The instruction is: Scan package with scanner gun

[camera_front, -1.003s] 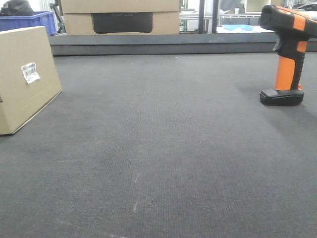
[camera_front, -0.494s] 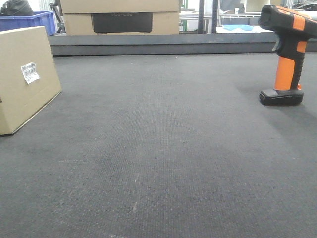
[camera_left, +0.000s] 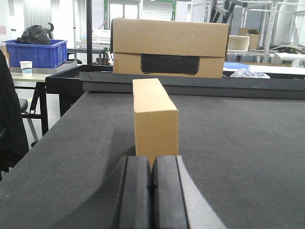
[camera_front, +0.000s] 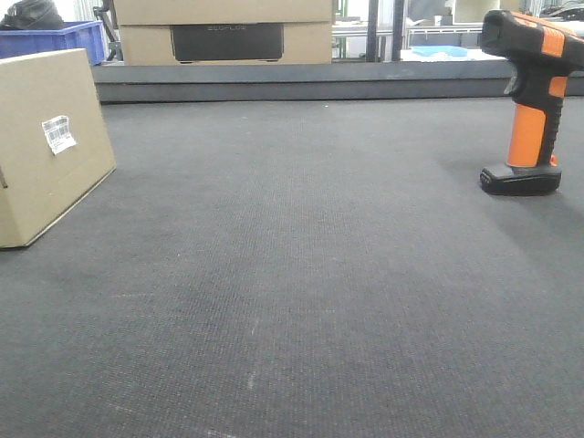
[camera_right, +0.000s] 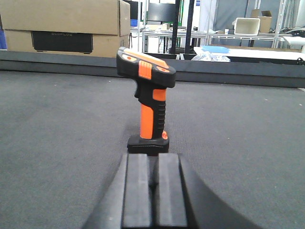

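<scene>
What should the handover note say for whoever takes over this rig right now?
Left pincer: shut, empty, lined up behind the package, not touching it.
Right pincer: shut, empty, just behind the scanner gun.
Package stands on the dark mat at far left, barcode label facing the centre. Scanner gun stands upright on its base at far right.
Done: nothing grasped.
Left: open, pick up the scanner gun, aim at the label, scan.
</scene>
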